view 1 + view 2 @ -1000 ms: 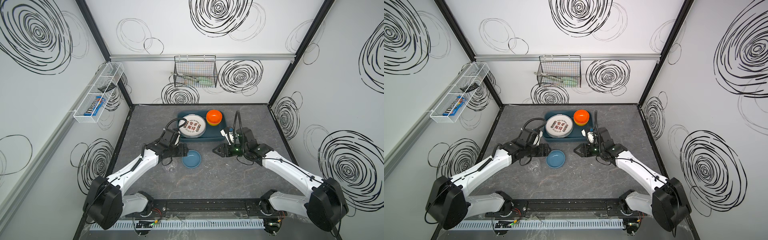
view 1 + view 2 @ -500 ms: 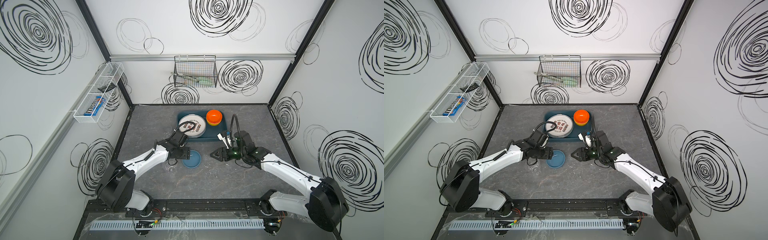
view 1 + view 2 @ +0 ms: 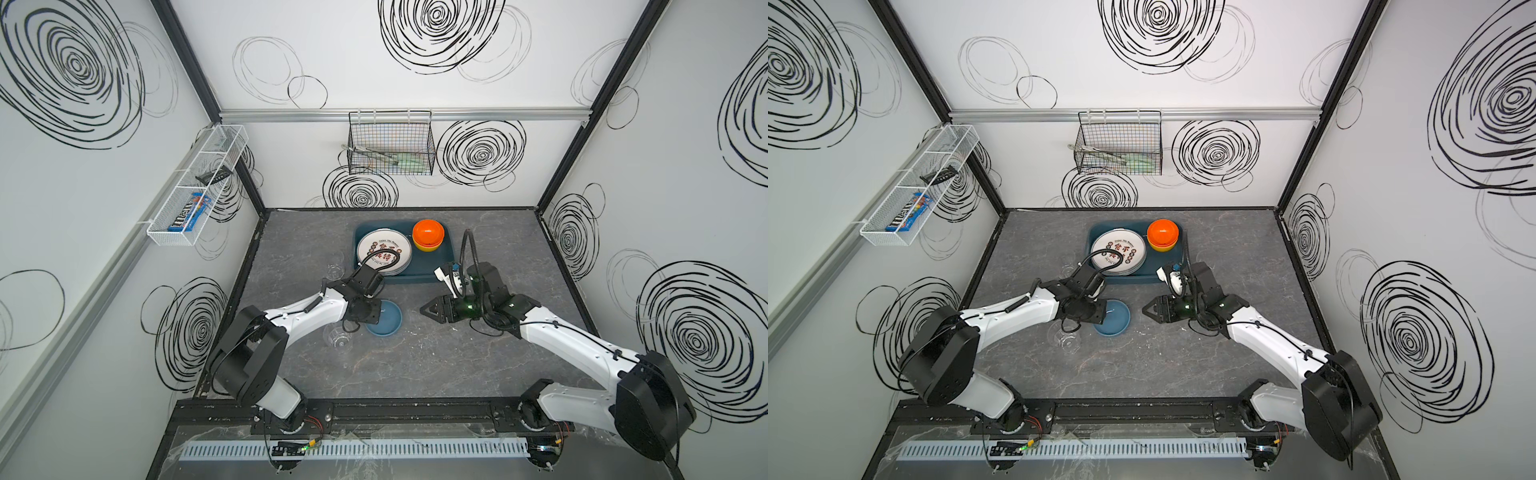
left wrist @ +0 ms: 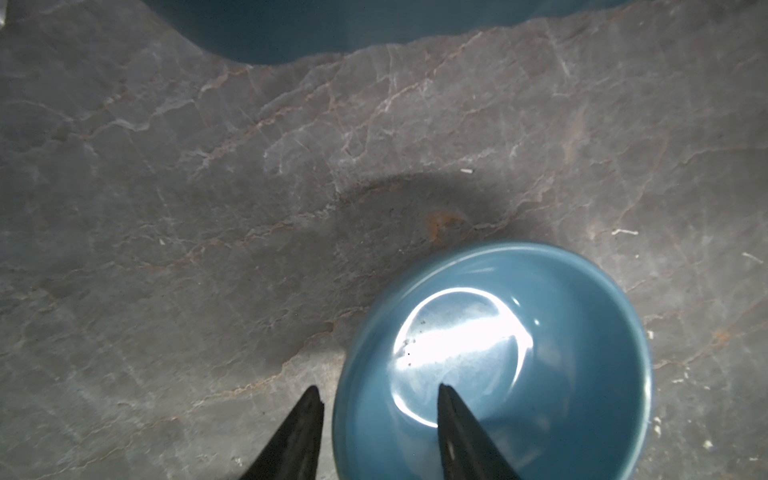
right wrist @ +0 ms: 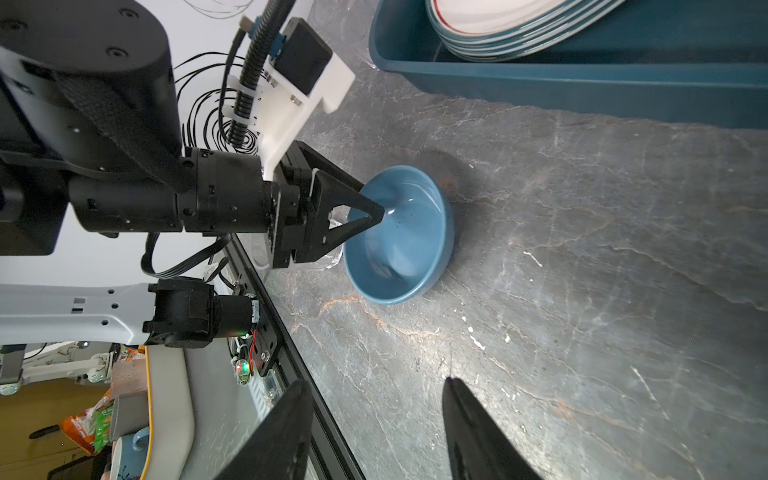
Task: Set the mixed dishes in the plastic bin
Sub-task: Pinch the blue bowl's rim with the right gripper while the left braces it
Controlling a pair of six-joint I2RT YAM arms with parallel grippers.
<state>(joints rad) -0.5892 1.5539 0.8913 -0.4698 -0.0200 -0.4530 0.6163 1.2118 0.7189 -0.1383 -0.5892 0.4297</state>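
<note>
**Grey marbled tabletop (image 3: 415, 365), swirl-marked white walls**

Clear tumbler (image 3: 338, 340) is showing only faintly, partly hidden under the left arm. Blue bowl (image 3: 386, 322) is sitting mouth up near the plastic bin (image 3: 415, 276), outside it. Left gripper (image 4: 378, 390) is straddling its rim, jaws spread; right gripper (image 5: 374, 382) is hanging nearby, jaws parted, empty.

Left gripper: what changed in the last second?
The left gripper lowered from above the round glossy blue bowl and now straddles its rim, jaws apart, not clamped. The right gripper edged slightly toward the bowl, open and empty. Bowl and dark teal plastic bin stayed put.
</note>
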